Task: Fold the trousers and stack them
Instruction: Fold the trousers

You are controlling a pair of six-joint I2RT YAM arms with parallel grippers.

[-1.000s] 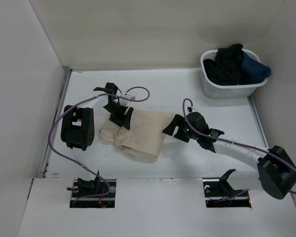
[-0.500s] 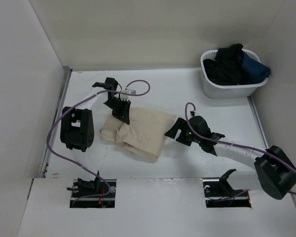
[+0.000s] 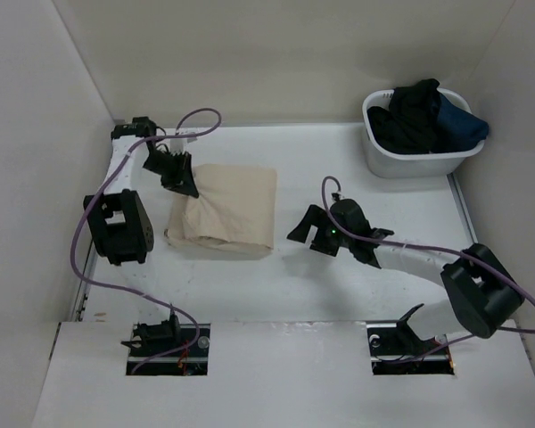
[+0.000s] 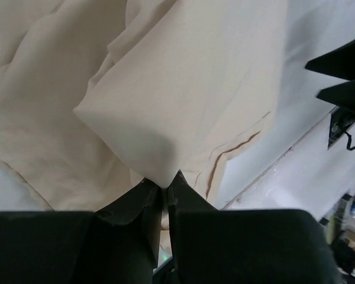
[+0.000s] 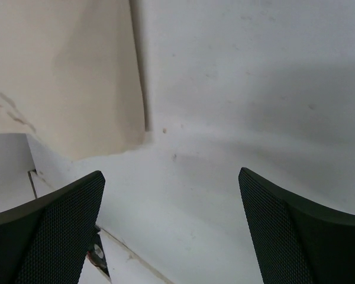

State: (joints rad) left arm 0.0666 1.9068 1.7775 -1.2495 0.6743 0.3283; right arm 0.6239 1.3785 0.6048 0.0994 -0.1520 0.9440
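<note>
The trousers (image 3: 225, 209) lie folded into a roughly rectangular beige bundle on the left-centre of the white table (image 3: 339, 169), with the slightly longer edges running left to right. The left gripper (image 3: 180, 183) sits at the bundle's far left corner. Its fingers are pressed together on the cloth there. In the left wrist view a pointed corner of the upper folded layer runs straight down into the closed fingertips (image 4: 176, 181), while the lower layers spread out flat to the left and beyond. A thin dark seam line (image 4: 234, 148) curves across the fabric just to the right of the pinched corner. The right gripper (image 3: 301, 234) is on the other side, near the bundle's right edge but clear of it, and it points toward the cloth. Its fingers are spread wide with nothing between them. In the right wrist view only bare table shows between the two mesh-faced pads (image 5: 62, 222), and the edge and near corner of the trousers fill the upper left, ahead of the left-hand pad and not touching it. A white basket (image 3: 419, 159) holding black and dark-blue garments (image 3: 423, 114) stands in the far right corner of the table, well apart from the trousers and both grippers.
</note>
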